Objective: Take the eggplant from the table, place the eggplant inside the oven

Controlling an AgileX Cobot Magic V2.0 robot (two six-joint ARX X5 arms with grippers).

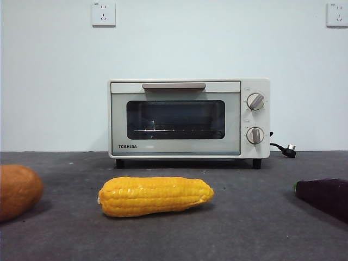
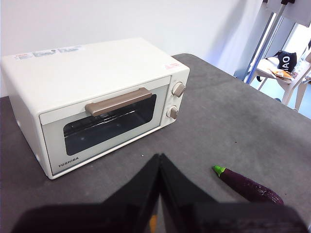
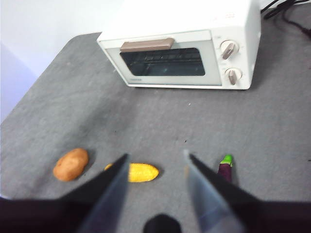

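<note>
The dark purple eggplant lies on the table at the right edge of the front view, its green stem end toward the middle. It shows whole in the left wrist view and partly behind a jaw in the right wrist view. The cream-white oven stands at the back with its door closed. My left gripper is shut, high above the table with nothing in it. My right gripper is open, high over the near side. Neither arm shows in the front view.
A yellow corn cob lies in front of the oven. An orange-brown rounded vegetable sits at the left edge. The oven's black plug rests on the table to its right. A white chair stands beyond the table.
</note>
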